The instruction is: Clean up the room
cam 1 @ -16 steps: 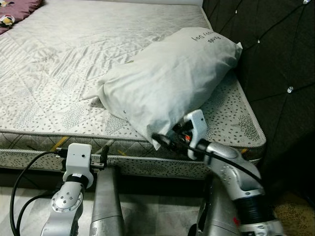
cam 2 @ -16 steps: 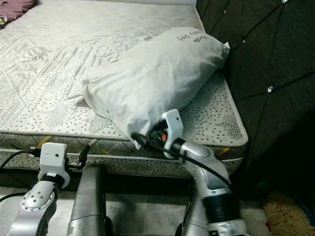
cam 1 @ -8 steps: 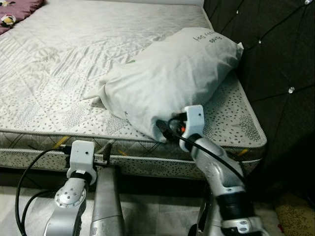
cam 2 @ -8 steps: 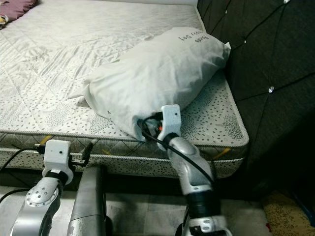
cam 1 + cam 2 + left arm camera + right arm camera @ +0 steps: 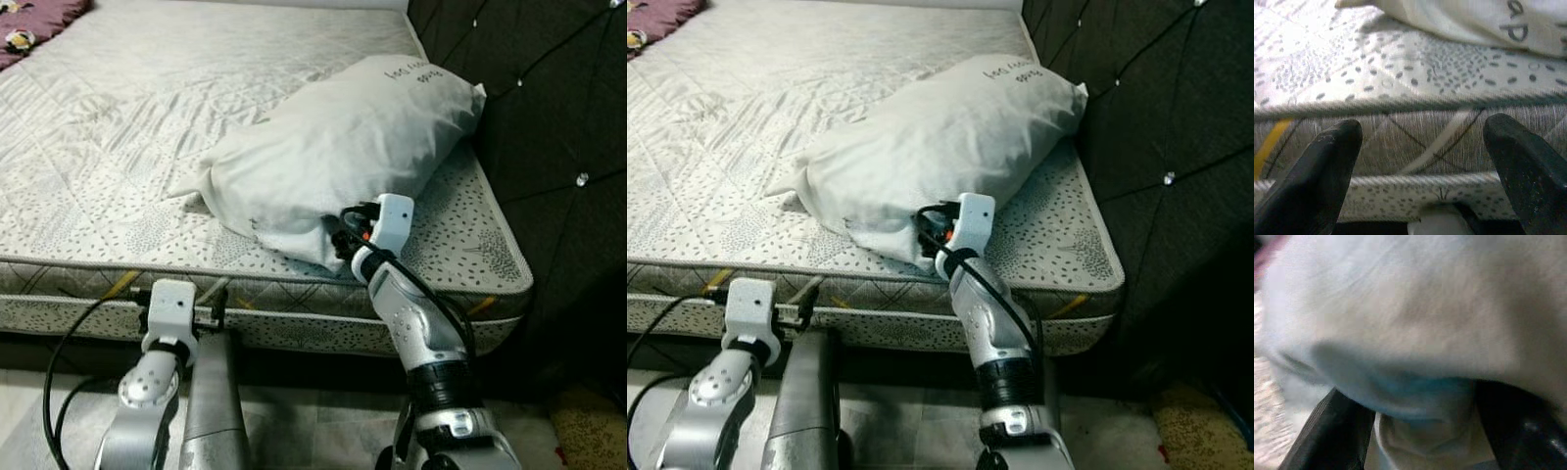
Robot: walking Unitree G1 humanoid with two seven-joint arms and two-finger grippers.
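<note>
Right gripper (image 5: 338, 238) at the near corner of a white pillow (image 5: 343, 157), which lies on the mattress (image 5: 118, 147) by its near edge, its far end close to the dark tufted headboard (image 5: 549, 127) at the mattress's right-hand end. In the right wrist view pillow fabric (image 5: 1415, 382) bulges between the two black fingers (image 5: 1337, 431); the jaws appear partly parted with cloth pinched between them, though a firm hold cannot be confirmed. The step in hand is judged to be taking hold of the pillow to set it square. The next move calls for a secure pinch and a lift or drag toward the headboard without tugging the cloth free. Left gripper (image 5: 1420, 171), fingers spread wide and holding nothing, faces the mattress side just below its piped near edge. A dark red cloth (image 5: 39, 15) occupies the far left corner.
</note>
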